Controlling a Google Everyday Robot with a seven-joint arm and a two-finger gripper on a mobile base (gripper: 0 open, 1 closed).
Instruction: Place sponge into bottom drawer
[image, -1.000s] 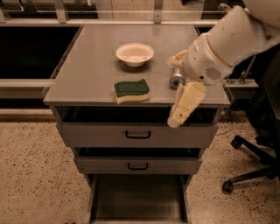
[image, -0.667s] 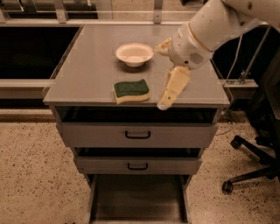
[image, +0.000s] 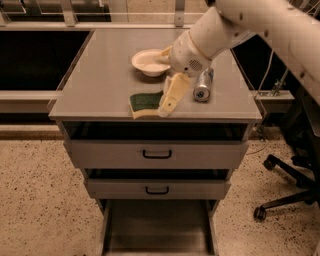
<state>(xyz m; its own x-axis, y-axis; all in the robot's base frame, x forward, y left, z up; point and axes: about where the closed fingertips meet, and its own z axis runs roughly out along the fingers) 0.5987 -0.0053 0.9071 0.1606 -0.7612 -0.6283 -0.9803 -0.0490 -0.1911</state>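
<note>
Lying flat, green face up, the sponge (image: 146, 103) sits on the desk (image: 100, 85) close to the front edge, about midway between the 2 front corners, so it is nowhere near its goal yet. The gripper (image: 165, 82) hangs right over it and grips nothing: the claw looks spread, with 1 pale finger slanting down across the sponge's right end toward the front edge and the other up by the white bowl (image: 149, 62), which stands further back toward the rear edge. A metal can (image: 202, 86) lies on its side just right of the gripper, toward the right edge. Below the front edge the 2 handled drawers (image: 157, 154) are nearly closed, while the bottom drawer (image: 157, 225) is pulled out with its floor bare. The step in hand seems to be the grasp. To do it well, the claw should probably centre over the sponge so that 1 finger comes down on each long side, then descend straight until the tips meet the desk surface before closing. The foam will give, so a firm squeeze is wise. Coming in from the back could nudge the sponge off the front edge, and the wrist should stay clear of the can and bowl.
</note>
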